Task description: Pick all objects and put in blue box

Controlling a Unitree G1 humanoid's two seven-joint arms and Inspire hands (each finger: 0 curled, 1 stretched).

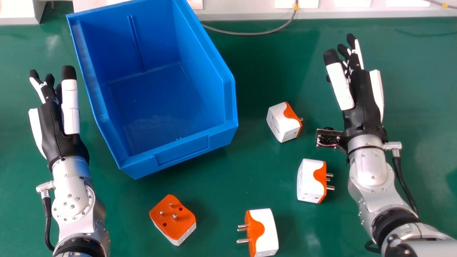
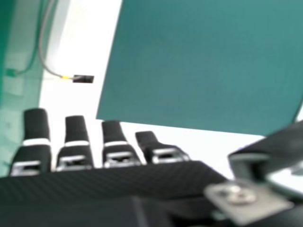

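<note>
And the blue box (image 1: pixel 182 149) sits by the table's (image 1: pixel 421 53) far edge, adapters (image 1: pixel 307 181) outside, left hand (image 1: pixel 53 125) and right hand (image 1: pixel 362 96) straight-fingered!

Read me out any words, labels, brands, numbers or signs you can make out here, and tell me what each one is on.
No text can be read.
Far plug: marks on its white side, too small to read.
Other three plugs: no readable text.
Blue box: no readable text on its front panel.
Yellow cable tag: too small to tell.
</note>
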